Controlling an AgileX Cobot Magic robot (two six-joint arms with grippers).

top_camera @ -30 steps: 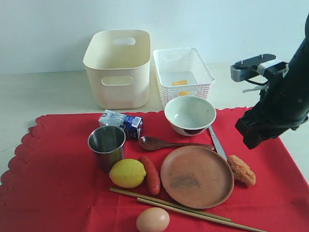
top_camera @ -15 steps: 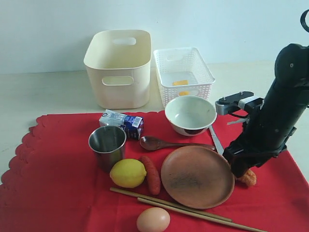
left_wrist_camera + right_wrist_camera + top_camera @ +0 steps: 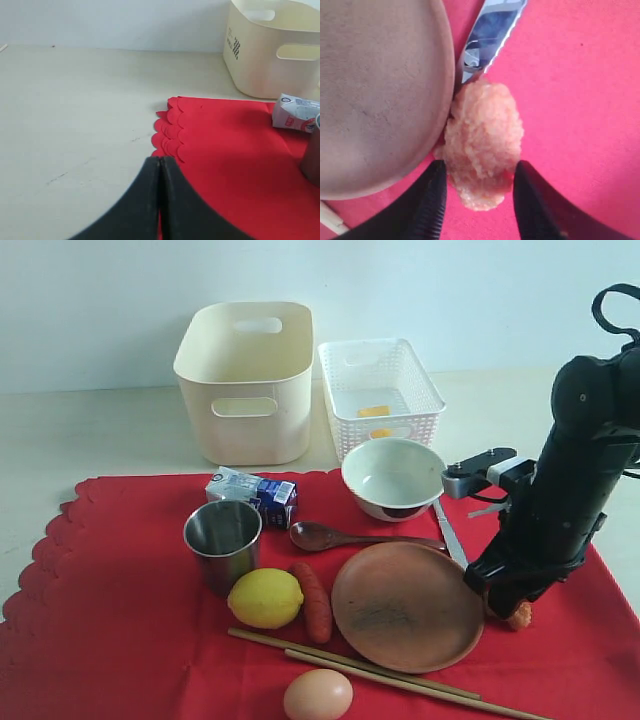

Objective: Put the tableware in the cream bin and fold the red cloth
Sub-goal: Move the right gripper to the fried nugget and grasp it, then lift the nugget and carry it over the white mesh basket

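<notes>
On the red cloth (image 3: pixel 120 600) lie the steel cup (image 3: pixel 222 535), white bowl (image 3: pixel 393 475), brown plate (image 3: pixel 405 605), wooden spoon (image 3: pixel 340 537), knife (image 3: pixel 450 535) and chopsticks (image 3: pixel 380 670). The cream bin (image 3: pixel 245 380) stands behind the cloth. My right gripper (image 3: pixel 505 605) is down at the plate's right edge. In the right wrist view its fingers press both sides of a fried food piece (image 3: pixel 482 135) lying on the cloth beside the plate (image 3: pixel 375 90) and knife (image 3: pixel 487 35). My left gripper (image 3: pixel 160 159) is shut and empty over the cloth's scalloped edge (image 3: pixel 167 130); the exterior view does not show it.
A white lattice basket (image 3: pixel 380 390) with a yellow piece inside stands right of the bin. A small carton (image 3: pixel 252 495), lemon (image 3: pixel 265 597), sausage (image 3: pixel 315 600) and egg (image 3: pixel 317 695) also lie on the cloth.
My right arm has come down from above the cloth's right side to the fried food piece, and its jaws have narrowed around it. The left gripper has not moved.
</notes>
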